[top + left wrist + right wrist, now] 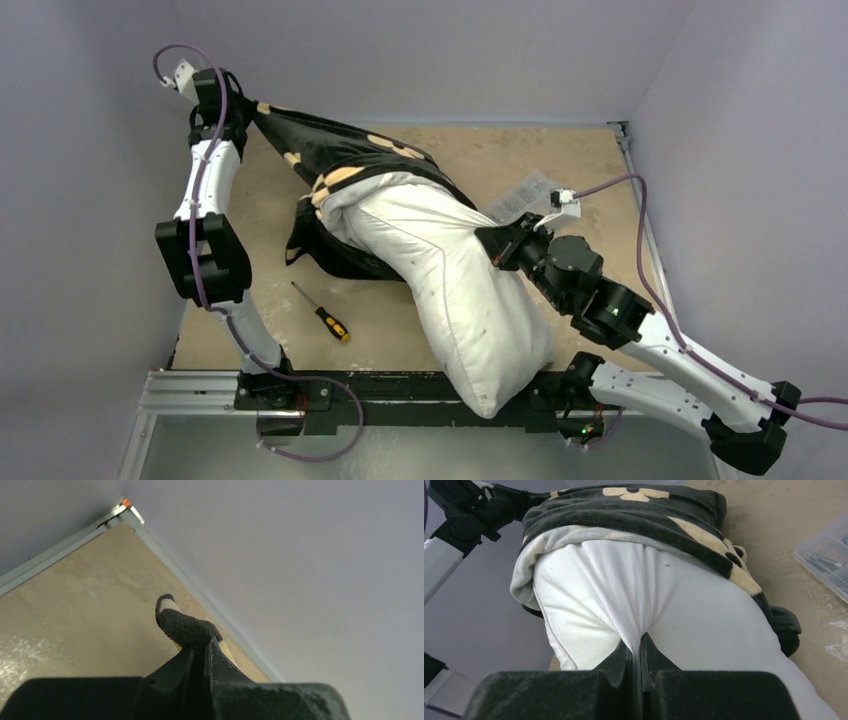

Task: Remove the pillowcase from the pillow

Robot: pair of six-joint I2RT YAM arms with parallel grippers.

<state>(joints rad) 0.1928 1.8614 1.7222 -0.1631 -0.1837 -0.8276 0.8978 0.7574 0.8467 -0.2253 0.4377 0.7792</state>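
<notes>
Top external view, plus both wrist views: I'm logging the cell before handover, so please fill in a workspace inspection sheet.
Surface: tan table, scuffed.
Job's things: pillowcase bunched over the far end of the pillow; rest bare, near end over the base rail.
Clutter: screwdriver by the left arm; clear plastic box by the right wrist.
Grippers: left pincer shut on pillowcase corner; right pincer shut on pillow fabric.
Cables: purple cables loop along both arms.
Surroundings: grey walls; nothing else seen.

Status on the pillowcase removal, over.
Left gripper shut on pillowcase corner, stretched far-left. Right gripper shut on pillow fabric. Pillowcase bunched over pillow's far end, most of pillow bare. Screwdriver lies clear of both.
</notes>
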